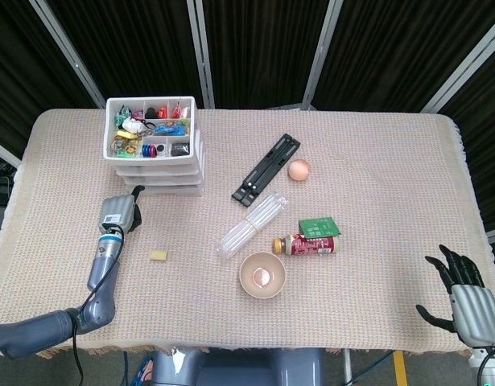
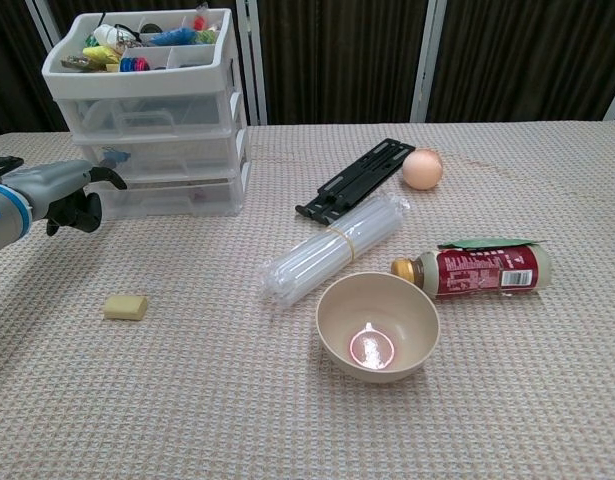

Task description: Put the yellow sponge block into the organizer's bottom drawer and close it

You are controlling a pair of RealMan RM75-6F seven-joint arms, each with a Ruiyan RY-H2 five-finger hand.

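My left robot hand [image 2: 62,195], fingers curled and holding nothing, hovers beside the organizer's bottom drawer [image 2: 172,197]. I should hook its handle and pull straight. The yellow sponge block [image 2: 125,306] lies left of centre on the table [image 2: 287,400].

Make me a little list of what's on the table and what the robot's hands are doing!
sponge: small yellow block lying on the cloth, nothing touching it
organizer: white drawer stack, bottom drawer looks closed
left hand: near the bottom drawer's front, holding nothing
right hand: at the table's near right edge, fingers spread, empty
other things: bowl, red bottle on its side, bundle of clear tubes, black stand, egg
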